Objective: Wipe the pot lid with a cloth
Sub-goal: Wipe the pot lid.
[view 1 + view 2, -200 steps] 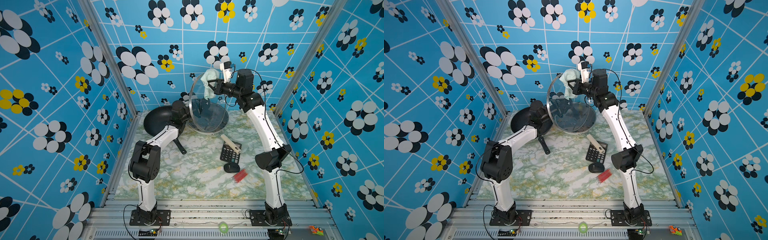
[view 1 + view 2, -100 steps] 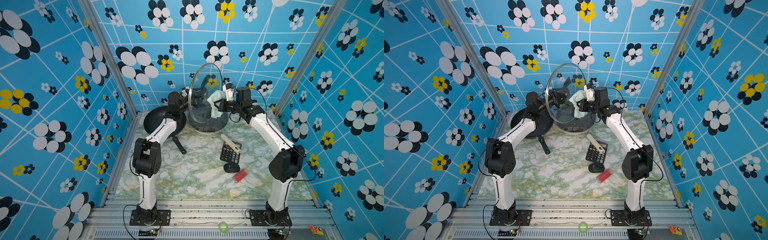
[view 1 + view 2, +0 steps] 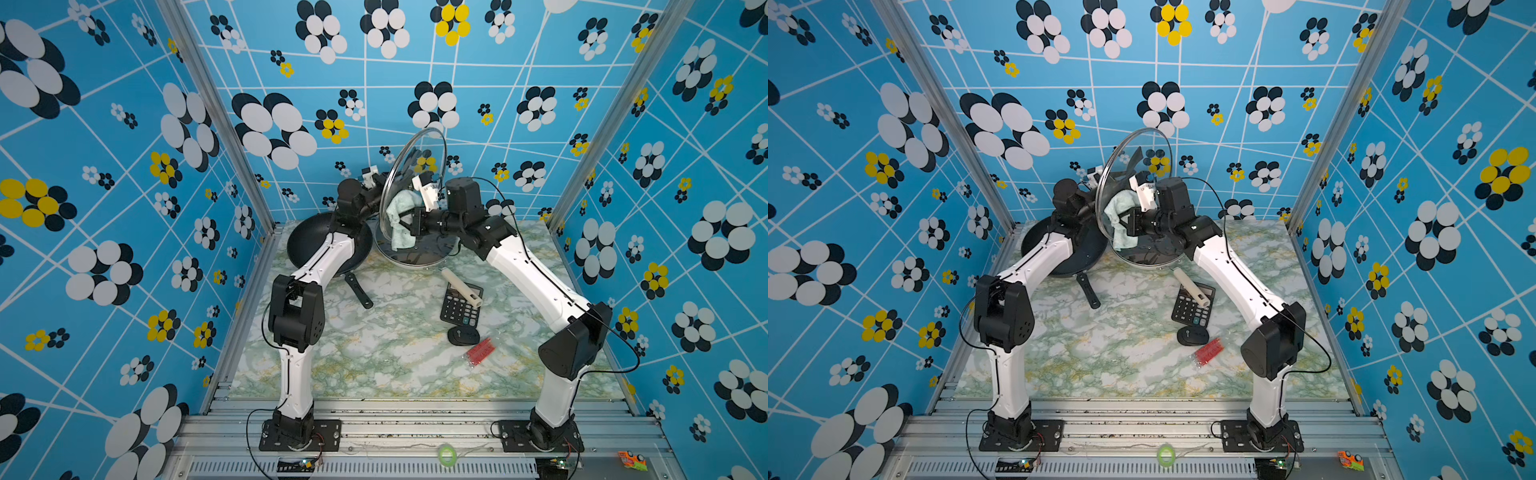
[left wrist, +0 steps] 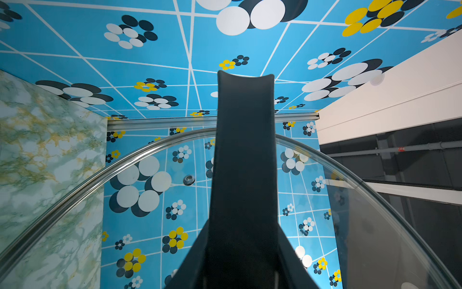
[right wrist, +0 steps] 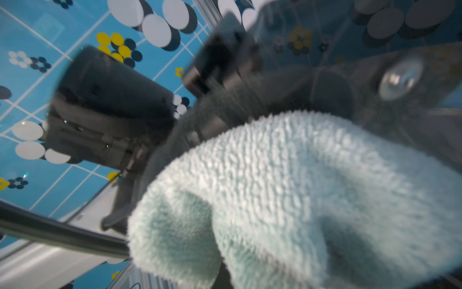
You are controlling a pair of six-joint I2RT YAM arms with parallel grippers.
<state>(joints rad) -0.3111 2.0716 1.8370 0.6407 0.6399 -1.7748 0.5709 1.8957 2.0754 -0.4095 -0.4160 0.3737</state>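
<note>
1. The lid (image 3: 419, 151) stood almost on edge over the far middle of the bench (image 3: 374, 365), with the pan (image 3: 307, 245) just to its left.
2. Below it lay a steel-rimmed round thing (image 3: 415, 261), flat on the bench. I could not tell whether the lid's lower rim touched it.
3. The left claw (image 3: 392, 172) was clamped on the lid's black handle (image 4: 245, 162), which faced the left arm. In both top views the glass hid most of that grip.
4. The right claw (image 3: 405, 216) was squeezed tight on the cloth (image 3: 397, 208). It pressed the bunched cloth against the lid's underside (the face without the handle), around the middle and lower part, and a tail of cloth hung down.
5. In the right wrist view the cloth (image 5: 300, 187) was bunched up against the glass, and the handle's bolt (image 5: 400, 77) and the left arm showed through it.
6. I judged the task to be well under way: both things were picked up, the lid was turned to face the cloth, and the two were in contact.
7. The cloth did not cover the upper glass or the rim at that moment, and nothing touched the handle side. No smears showed, so I could not tell how clean the lid was.
8. What seemingly remained was to finish the strokes and then set down the lid and the cloth.
9. The calculator (image 3: 459, 309) and the red packet (image 3: 478, 351) lay nearer and to the right, well apart from the work.
</note>
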